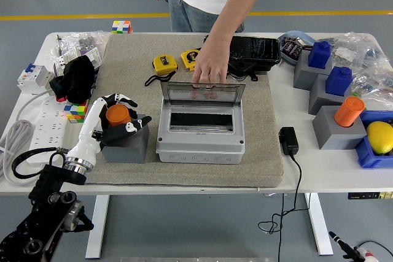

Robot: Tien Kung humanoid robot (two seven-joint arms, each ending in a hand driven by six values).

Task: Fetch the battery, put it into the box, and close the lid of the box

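An orange cylindrical battery (115, 115) stands upright in a grey block (127, 146) on the mat, left of the grey box (200, 143). My left hand (126, 114) has its fingers and thumb curled around the battery. The box's clear lid (202, 94) stands open, held up at its top edge by a person's hand (209, 69). The box's inside shows as a dark slot. A second orange battery (348, 111) stands on a grey block (332, 133) at the right. My right hand is partly in view at the bottom right.
Two yellow tape measures (164, 64) and a black case (253, 53) lie behind the box. A black adapter (288, 140) with a cable lies to its right. A power strip (37, 121), a colour cube (76, 111) and black cloth (77, 78) are at the left.
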